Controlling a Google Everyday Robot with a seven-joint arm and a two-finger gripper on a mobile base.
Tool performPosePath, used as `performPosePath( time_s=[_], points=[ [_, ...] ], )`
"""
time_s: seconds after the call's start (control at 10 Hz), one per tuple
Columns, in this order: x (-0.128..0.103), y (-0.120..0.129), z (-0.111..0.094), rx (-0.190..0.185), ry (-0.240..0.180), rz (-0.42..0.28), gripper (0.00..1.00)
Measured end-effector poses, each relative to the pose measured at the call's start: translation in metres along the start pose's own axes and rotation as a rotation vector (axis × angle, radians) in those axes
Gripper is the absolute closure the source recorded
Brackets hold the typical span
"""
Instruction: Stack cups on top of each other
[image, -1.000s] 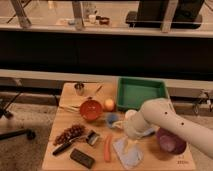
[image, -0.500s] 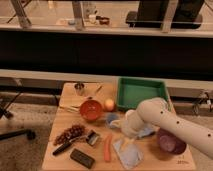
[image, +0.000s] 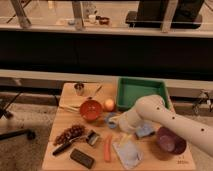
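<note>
Reaching leftward over the wooden table (image: 64, 120), the arm sets its gripper (image: 116, 122) right at the light-blue cup (image: 109, 120), which stands just beside the orange-red bowl (image: 90, 110). Its jaws are spread apart; whether they touch the cup I cannot tell. A pale cloth (image: 122, 148) lies toward the front edge, so from the gripper it sits forward and slightly right.

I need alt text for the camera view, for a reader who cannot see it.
A white robot arm reaches from the picture's right over a wooden table, its gripper at a light-blue cup beside an orange-red bowl; a green tray and purple bowl sit nearby.
</note>
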Motion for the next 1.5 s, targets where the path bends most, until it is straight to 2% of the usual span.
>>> performPosePath(
  time_s=[0.4,0.9,1.5],
  points=[
    [0.014,-0.013,0.011,-0.004,-0.013,0.023,0.2],
    [0.024,-0.013,0.023,-0.017,-0.026,0.036,0.2],
    [0.024,-0.016,0.025,0.034,0.012,0.037,0.2]
  ],
)
